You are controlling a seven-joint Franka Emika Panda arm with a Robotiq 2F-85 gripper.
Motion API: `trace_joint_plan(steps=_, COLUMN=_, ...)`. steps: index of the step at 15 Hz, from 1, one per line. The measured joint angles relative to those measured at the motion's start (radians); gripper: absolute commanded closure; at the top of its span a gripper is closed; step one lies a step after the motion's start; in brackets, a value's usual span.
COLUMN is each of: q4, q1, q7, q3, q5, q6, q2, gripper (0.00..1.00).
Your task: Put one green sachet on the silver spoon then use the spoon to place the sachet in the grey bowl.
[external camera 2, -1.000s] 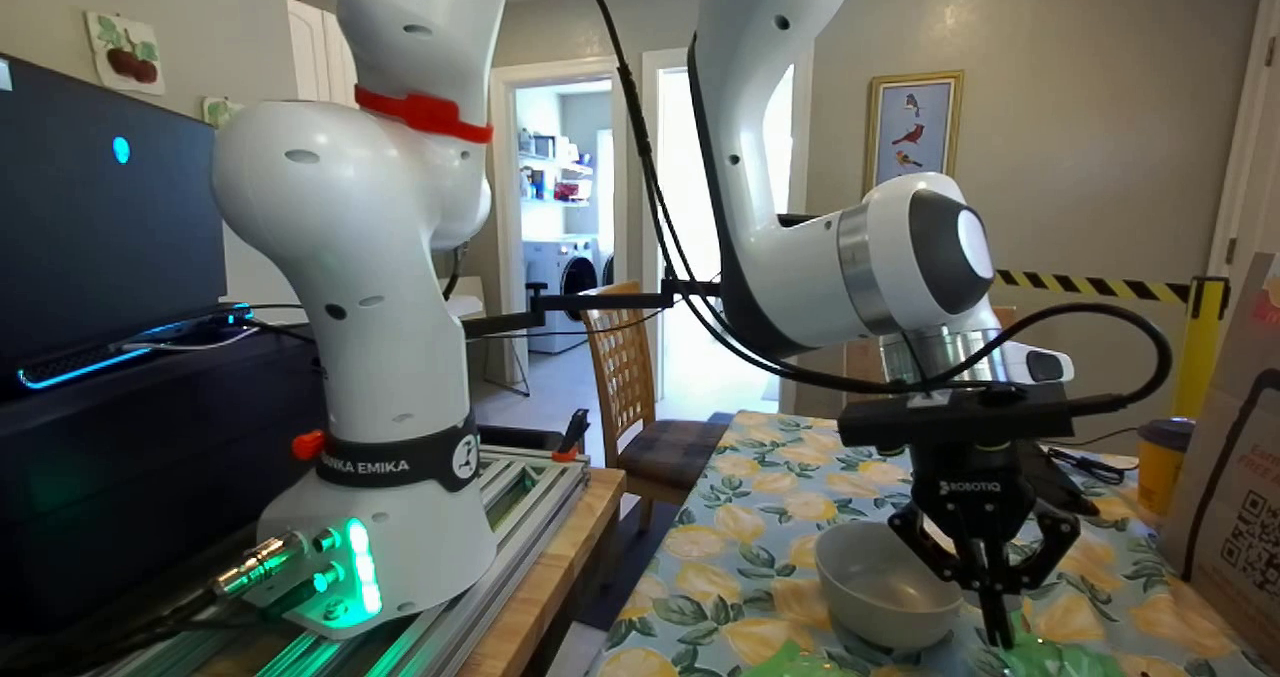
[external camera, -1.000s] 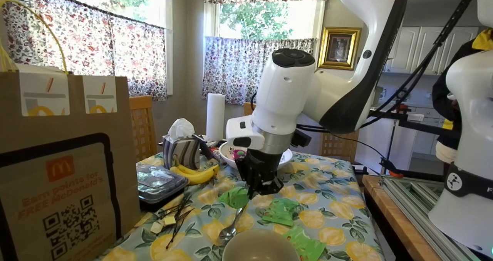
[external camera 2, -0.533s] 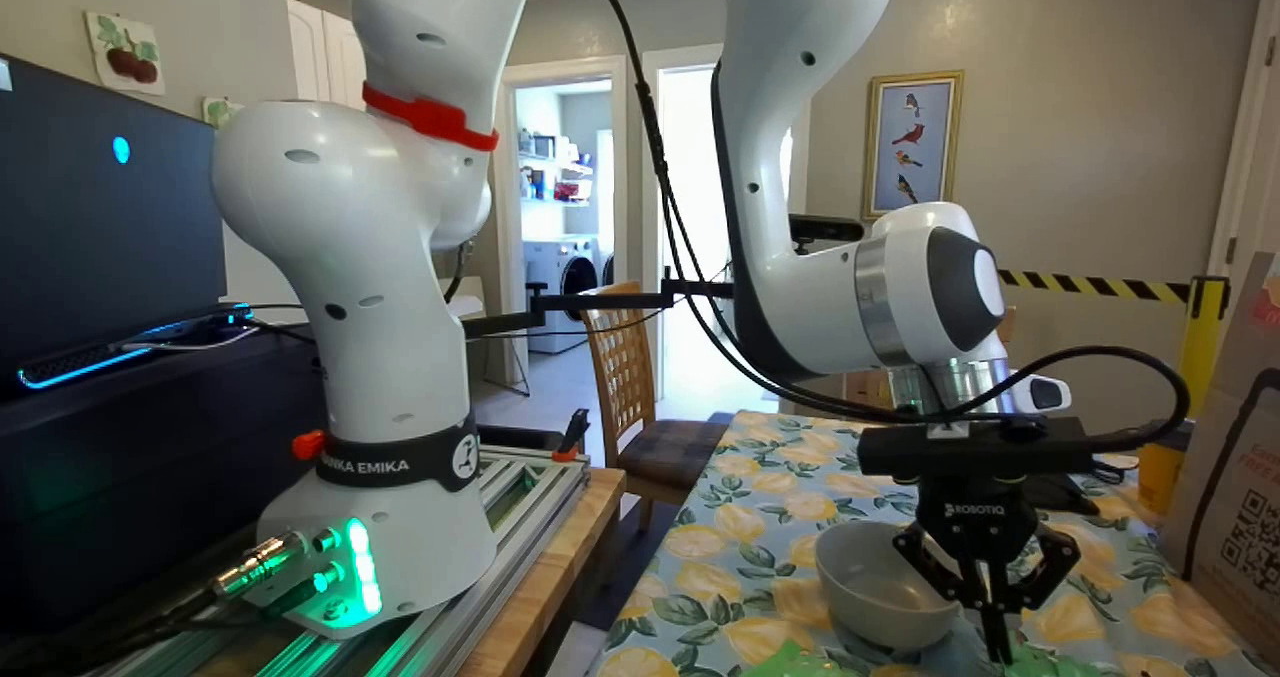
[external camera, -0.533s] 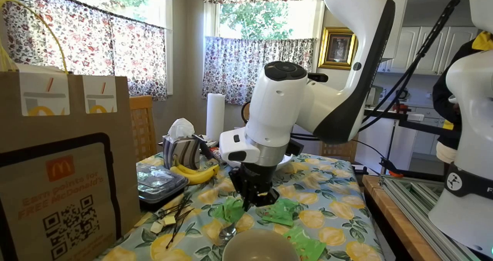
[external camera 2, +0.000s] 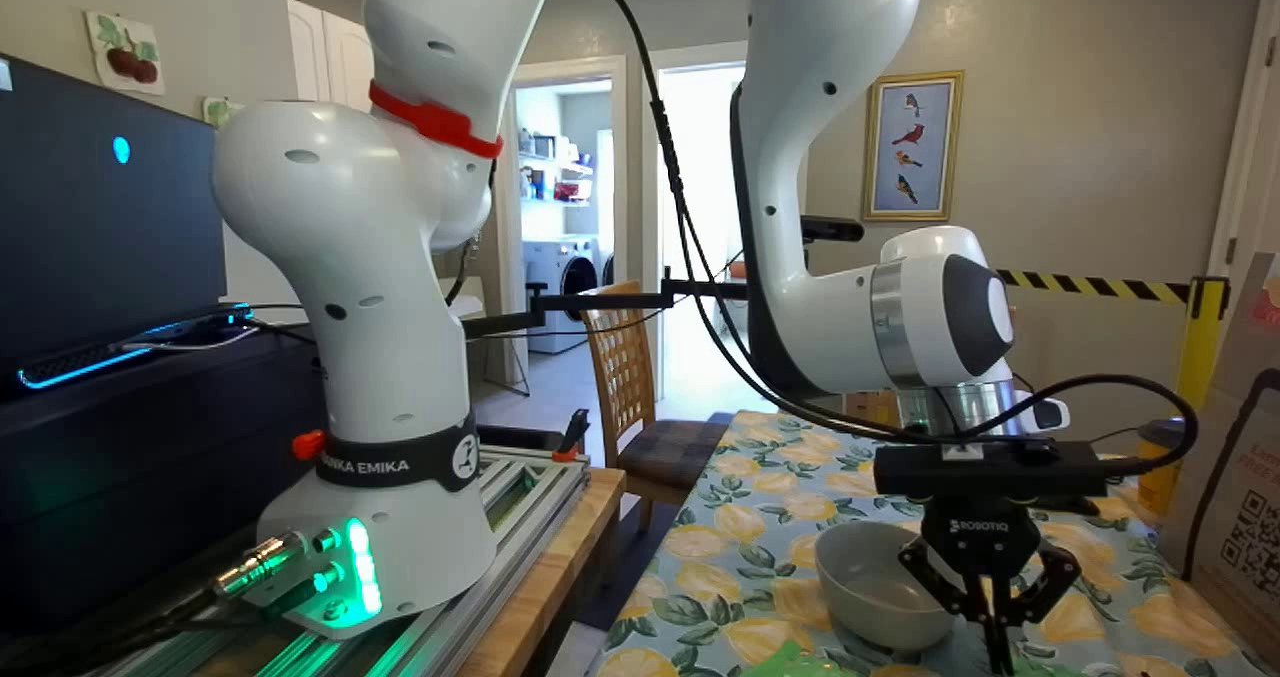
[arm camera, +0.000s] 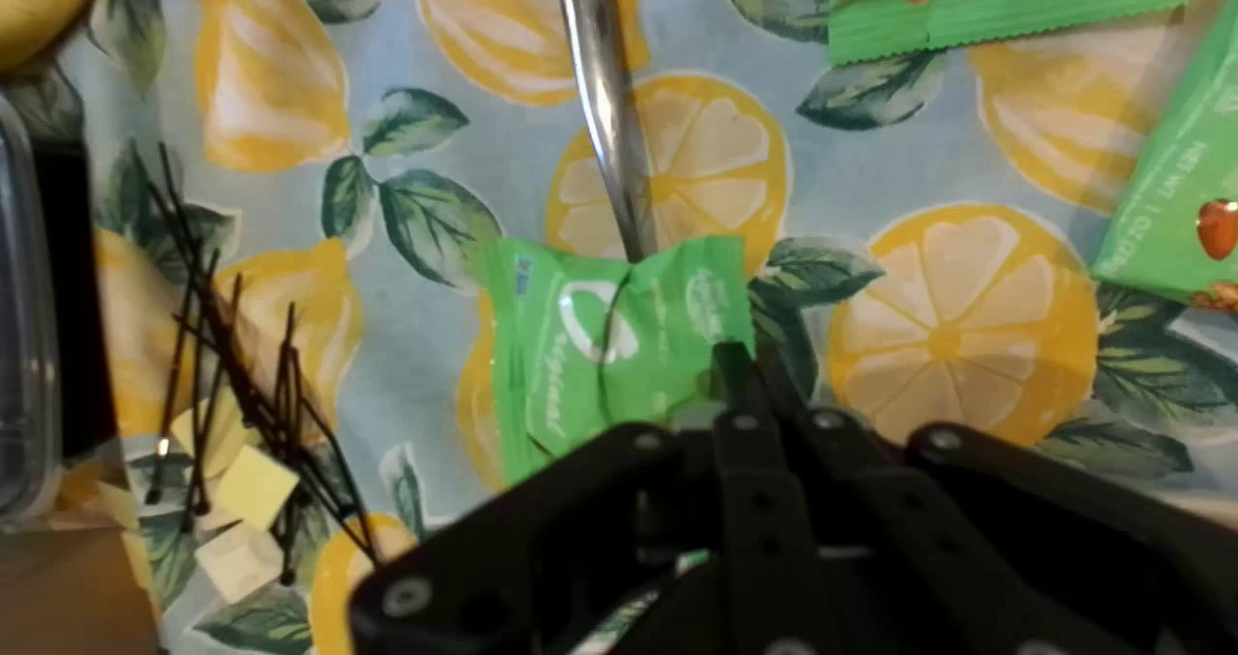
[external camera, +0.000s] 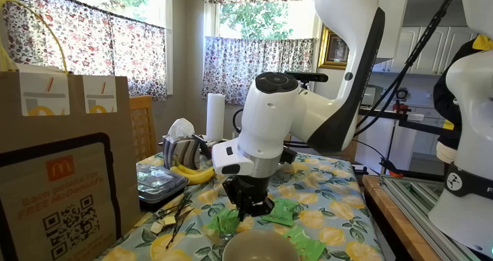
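My gripper point(arm camera: 752, 355) is shut on the right edge of a green sachet point(arm camera: 590, 345). The sachet lies over the silver spoon point(arm camera: 602, 94), whose bare handle runs up from it in the wrist view; the head is hidden there. In an exterior view the sachet point(external camera: 224, 221) hangs at the gripper point(external camera: 241, 217), and a sliver of the spoon head point(external camera: 227, 236) shows below it. I cannot tell whether the sachet touches the spoon. The grey bowl point(external camera: 261, 247) stands close by; it also shows in an exterior view point(external camera 2: 878, 587), beside the gripper point(external camera 2: 998, 657).
More green sachets point(external camera: 281, 211) point(external camera: 304, 243) lie to the right on the lemon tablecloth point(external camera: 327, 199). Dark thin sticks point(external camera: 179, 214) and pale cubes point(external camera: 163, 223) lie left. Bananas point(external camera: 194, 175), a plastic box point(external camera: 160, 184), a tissue box point(external camera: 181, 153) and a paper bag point(external camera: 69, 160) stand around.
My gripper has carried the green sachet lower and closer to the spoon head and the grey bowl. The sachet now covers most of the spoon head in an exterior view.
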Motion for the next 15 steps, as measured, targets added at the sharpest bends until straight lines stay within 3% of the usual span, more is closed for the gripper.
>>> trace_joint_plan(steps=3, q4=0.008, q1=0.0, q7=-0.011, q3=0.004, q5=0.001, q6=0.0, q2=0.018, gripper=0.97)
trace_joint_plan(steps=4, q4=0.009, q1=0.0, q7=-0.014, q3=0.005, q5=0.001, q6=0.0, q2=0.022, gripper=0.72)
trace_joint_plan(steps=6, q4=0.012, q1=-0.001, q7=-0.019, q3=0.005, q5=0.001, q6=-0.001, q2=0.028, gripper=0.69)
trace_joint_plan(steps=15, q4=0.013, q1=-0.004, q7=-0.022, q3=0.003, q5=0.006, q6=-0.009, q2=0.031, gripper=0.02)
